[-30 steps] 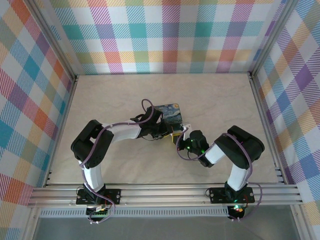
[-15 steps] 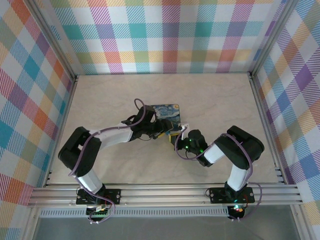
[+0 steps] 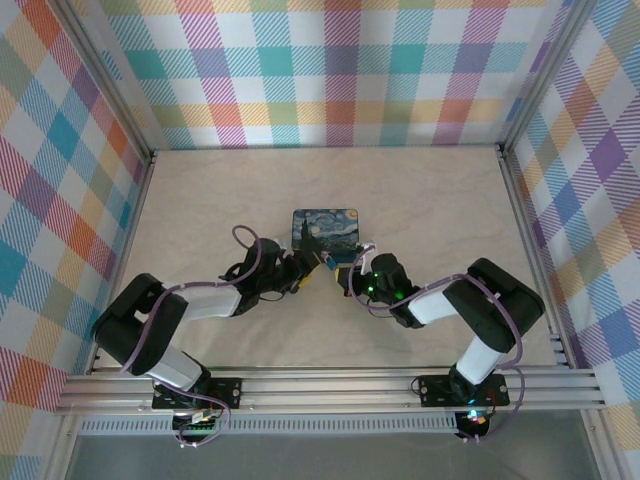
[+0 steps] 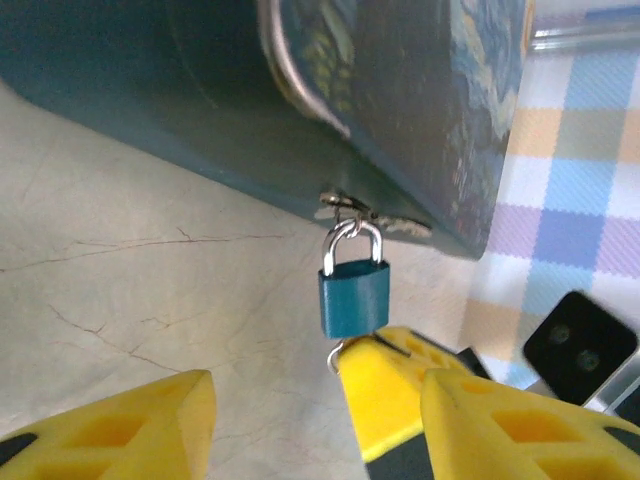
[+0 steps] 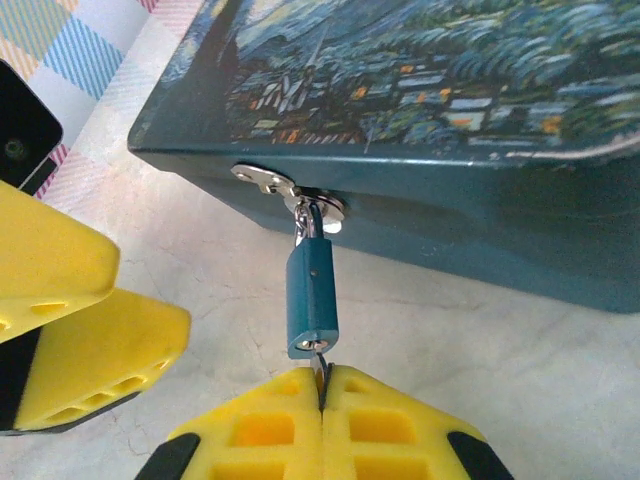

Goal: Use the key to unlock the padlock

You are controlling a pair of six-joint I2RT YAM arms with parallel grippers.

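Note:
The small blue padlock (image 5: 312, 295) hangs by its silvery shackle (image 4: 352, 240) from the hasp on the front of the painted tin (image 5: 450, 100). My right gripper (image 5: 322, 385) is shut on the key (image 5: 320, 366), whose blade sits in the keyhole at the lock's bottom. My left gripper (image 4: 315, 405) is open just to the left of the lock, with its yellow fingers (image 4: 130, 430) on either side of the right gripper's tips and nothing held. From above, both the left gripper (image 3: 308, 268) and the right gripper (image 3: 348, 272) meet at the tin's near edge.
The dark-blue tin (image 3: 325, 228) with the night-sky painting lies flat mid-table. Bare marble-patterned tabletop (image 3: 430, 190) surrounds it. Plaid walls close the left, right and far sides, and an aluminium rail (image 3: 330, 385) runs along the near edge.
My left arm has drawn back from over the tin toward the near left, and its jaws have opened. The right gripper stays shut at the padlock's bottom.

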